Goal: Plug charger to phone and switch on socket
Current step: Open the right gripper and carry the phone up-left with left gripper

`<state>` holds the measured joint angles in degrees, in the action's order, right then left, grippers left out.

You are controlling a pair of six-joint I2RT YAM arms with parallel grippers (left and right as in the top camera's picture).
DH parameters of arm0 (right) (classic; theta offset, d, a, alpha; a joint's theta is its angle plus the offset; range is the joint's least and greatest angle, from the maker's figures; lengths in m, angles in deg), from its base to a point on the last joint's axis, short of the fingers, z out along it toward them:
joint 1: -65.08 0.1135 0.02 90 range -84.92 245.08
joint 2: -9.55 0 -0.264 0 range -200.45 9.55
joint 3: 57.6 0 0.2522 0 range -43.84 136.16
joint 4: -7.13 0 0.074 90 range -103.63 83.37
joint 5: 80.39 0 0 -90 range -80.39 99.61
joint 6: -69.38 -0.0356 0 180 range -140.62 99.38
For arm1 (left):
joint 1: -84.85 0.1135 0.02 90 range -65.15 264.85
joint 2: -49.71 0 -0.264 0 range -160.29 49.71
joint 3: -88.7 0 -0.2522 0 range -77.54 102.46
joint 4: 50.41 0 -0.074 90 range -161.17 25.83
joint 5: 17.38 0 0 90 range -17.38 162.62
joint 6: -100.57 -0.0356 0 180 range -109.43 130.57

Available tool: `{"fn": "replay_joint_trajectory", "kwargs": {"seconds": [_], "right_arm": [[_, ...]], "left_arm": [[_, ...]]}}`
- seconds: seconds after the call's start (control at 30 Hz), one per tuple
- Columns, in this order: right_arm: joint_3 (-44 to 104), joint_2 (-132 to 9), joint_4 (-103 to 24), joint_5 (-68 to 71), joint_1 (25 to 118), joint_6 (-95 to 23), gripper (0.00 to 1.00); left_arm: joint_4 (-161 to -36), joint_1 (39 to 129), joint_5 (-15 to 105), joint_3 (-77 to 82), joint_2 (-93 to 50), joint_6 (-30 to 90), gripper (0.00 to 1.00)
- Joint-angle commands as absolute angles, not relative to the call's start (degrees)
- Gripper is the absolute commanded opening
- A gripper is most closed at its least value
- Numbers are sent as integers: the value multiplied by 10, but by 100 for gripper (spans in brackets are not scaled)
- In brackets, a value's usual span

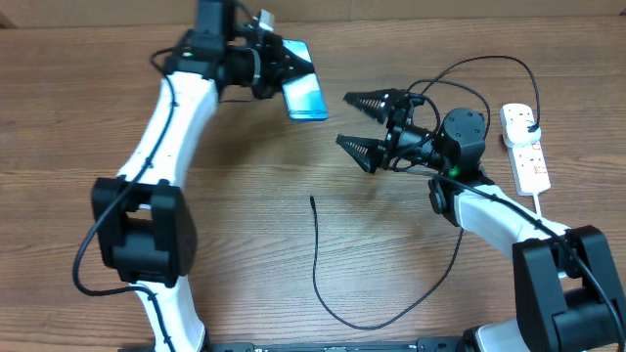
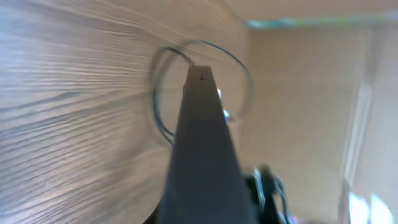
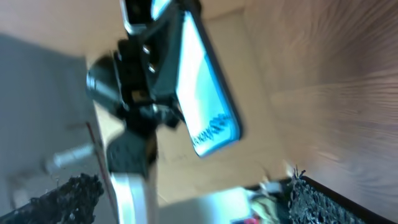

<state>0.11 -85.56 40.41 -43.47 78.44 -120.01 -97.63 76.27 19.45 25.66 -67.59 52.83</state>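
My left gripper (image 1: 281, 63) is shut on the phone (image 1: 305, 93) and holds it tilted above the table's far middle, its blue screen facing the right arm. The left wrist view shows the phone's dark edge (image 2: 202, 155) filling the centre. The right wrist view shows its lit screen (image 3: 202, 87). My right gripper (image 1: 360, 123) is open and empty, its fingertips pointing at the phone, a short gap away. The charger (image 1: 318, 264) lies loose on the table, its tip in front of the right gripper, and loops back to the socket (image 1: 525, 147) at the far right.
The white lead of the socket runs toward the front edge beside the right arm's base (image 1: 562, 284). The left arm (image 1: 166, 127) stretches across the left of the table. A blurred cable loop (image 2: 160, 118) shows in the left wrist view.
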Motion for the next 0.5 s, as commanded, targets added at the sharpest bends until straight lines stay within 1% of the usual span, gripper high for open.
{"fn": "replay_joint_trajectory", "kwargs": {"seconds": [0.0,0.1,0.17,0.33,0.47], "right_arm": [[18,-850,409,-486,813,-1099,100],[18,-850,409,-481,842,-1066,100],[18,-850,400,-465,862,-1043,100],[18,-850,381,-438,903,-994,100],[18,-850,349,-438,916,-951,100]], "left_arm": [[-981,795,-28,257,-675,392,4],[-1014,821,-66,257,-675,388,4],[-1044,834,-69,257,-675,381,4],[-1140,873,-69,257,-675,257,4],[-1190,898,-69,257,-675,187,4]]}}
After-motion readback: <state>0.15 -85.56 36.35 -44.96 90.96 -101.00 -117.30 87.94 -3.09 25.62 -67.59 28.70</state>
